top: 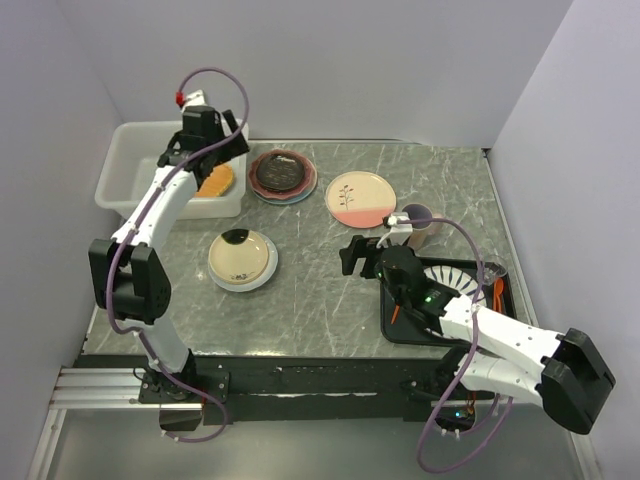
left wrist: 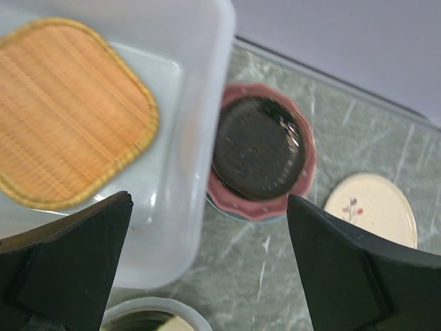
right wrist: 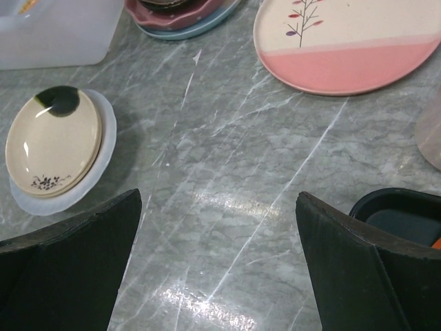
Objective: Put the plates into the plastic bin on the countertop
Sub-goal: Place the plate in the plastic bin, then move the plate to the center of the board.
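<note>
Plates (top: pixel 360 198) sit spread out: the orange plate (left wrist: pixel 65 110) lies inside the plastic bin (top: pixel 118 170) at the tabletop's (top: pixel 320 290) far-left corner, the dark pink-rimmed plate (top: pixel 281 174) just beside its wall. Left pincer (left wrist: pixel 207 200) hangs wide over that rim; right pincer (right wrist: pixel 219 196), wide too, hovers above bare marble.

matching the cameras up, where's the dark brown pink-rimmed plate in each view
top external: dark brown plate at back centre, right of the plastic bin
left wrist: centre, beside the bin's wall
right wrist: top edge, only its rim shows
shared landmark: the bin, left of it in all three
</note>
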Action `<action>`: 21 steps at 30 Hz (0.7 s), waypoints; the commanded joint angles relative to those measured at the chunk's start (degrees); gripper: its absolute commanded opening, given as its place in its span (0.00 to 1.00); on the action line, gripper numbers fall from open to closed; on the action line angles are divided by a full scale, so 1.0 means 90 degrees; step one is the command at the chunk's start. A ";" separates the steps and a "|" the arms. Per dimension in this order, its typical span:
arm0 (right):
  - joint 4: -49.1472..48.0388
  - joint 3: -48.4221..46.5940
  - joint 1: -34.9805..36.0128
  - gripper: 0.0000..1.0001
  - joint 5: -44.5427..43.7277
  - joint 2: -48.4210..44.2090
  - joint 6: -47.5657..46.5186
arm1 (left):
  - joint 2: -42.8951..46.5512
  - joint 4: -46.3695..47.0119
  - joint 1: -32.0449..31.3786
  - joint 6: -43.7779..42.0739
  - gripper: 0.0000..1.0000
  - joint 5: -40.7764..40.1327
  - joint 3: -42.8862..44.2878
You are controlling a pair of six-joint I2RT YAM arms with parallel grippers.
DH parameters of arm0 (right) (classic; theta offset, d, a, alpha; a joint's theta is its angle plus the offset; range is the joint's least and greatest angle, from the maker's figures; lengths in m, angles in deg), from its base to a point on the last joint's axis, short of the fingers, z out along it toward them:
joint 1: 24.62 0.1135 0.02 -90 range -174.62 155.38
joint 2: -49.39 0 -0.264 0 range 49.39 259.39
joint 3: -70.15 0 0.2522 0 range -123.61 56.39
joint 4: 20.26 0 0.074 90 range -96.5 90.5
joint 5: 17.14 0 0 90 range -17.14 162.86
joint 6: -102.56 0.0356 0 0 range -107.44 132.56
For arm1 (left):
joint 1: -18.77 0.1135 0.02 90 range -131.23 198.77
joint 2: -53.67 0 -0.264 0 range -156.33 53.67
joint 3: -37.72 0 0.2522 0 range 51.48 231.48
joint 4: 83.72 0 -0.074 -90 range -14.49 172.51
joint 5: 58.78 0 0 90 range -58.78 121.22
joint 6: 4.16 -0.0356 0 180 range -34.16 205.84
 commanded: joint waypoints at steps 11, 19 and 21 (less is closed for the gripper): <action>-0.0357 -0.1322 -0.0052 1.00 -0.0175 0.1589 -0.0330 | 0.0793 0.0357 -0.0542 -0.0045 0.99 0.0788 -0.0835; 0.0833 -0.3413 -0.0940 1.00 0.0917 0.4048 -0.0419 | 0.1312 0.0592 -0.0542 -0.0182 0.99 0.1013 -0.1442; 0.0932 -0.3873 -0.1214 1.00 0.1229 0.4373 -0.0398 | 0.1390 0.0660 -0.0542 -0.0191 0.99 0.1091 -0.1588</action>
